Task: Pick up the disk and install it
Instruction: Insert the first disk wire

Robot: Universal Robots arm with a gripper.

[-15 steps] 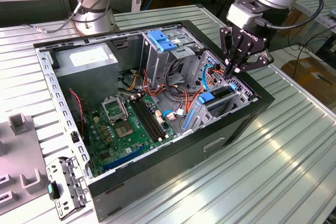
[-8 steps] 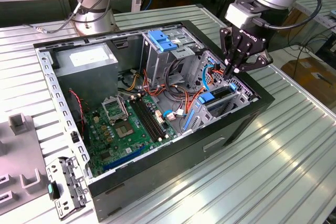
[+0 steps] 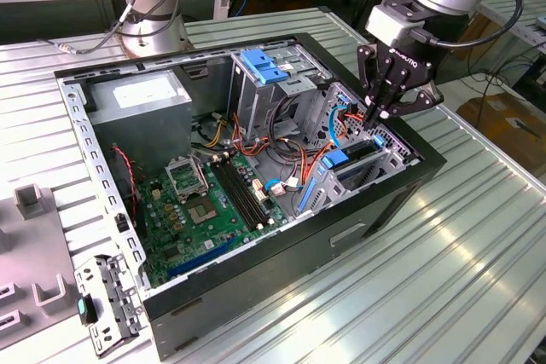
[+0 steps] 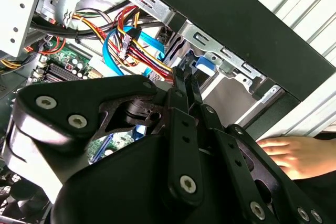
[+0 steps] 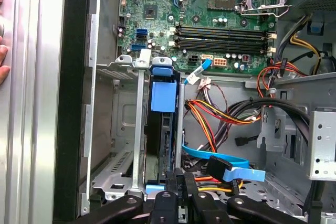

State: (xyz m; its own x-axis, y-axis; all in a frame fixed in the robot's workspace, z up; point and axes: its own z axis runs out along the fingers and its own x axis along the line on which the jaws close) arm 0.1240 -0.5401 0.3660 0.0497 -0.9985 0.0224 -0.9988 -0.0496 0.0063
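Hanging over the open black desktop computer case [image 3: 281, 253], the black two-fingered gripper [image 3: 376, 113] points down at the drive bay beside the case's wall on the exterior view's right. Its jaws are drawn narrow, close to touching, with nothing visibly clamped between them; in both wrist views the fingertips [image 5: 178, 178] sit directly over the end of the flat dark disk with its blue plastic rail [image 5: 163, 97]. The disk stands on edge, slotted into the silver sheet-metal bay [image 5: 122, 129], its blue tab towards the green motherboard [image 5: 210, 19]. My judgement is that the closed jaws serve as a pusher, placed on the disk's end to seat it along the bay guides. Whether the tips actually touch it I cannot tell.

Orange, red and yellow wire bundles [image 5: 220, 111] and a flat blue data cable [image 5: 231, 163] lie just beside the bay, clear of the slot. A person's hand [image 4: 289, 156] rests by the case's outer wall.

The case lies on a ribbed aluminium tabletop [image 3: 444, 279]. Behind it stand the arm's base [image 3: 153, 6], wooden benches and cardboard boxes [image 3: 503, 117].
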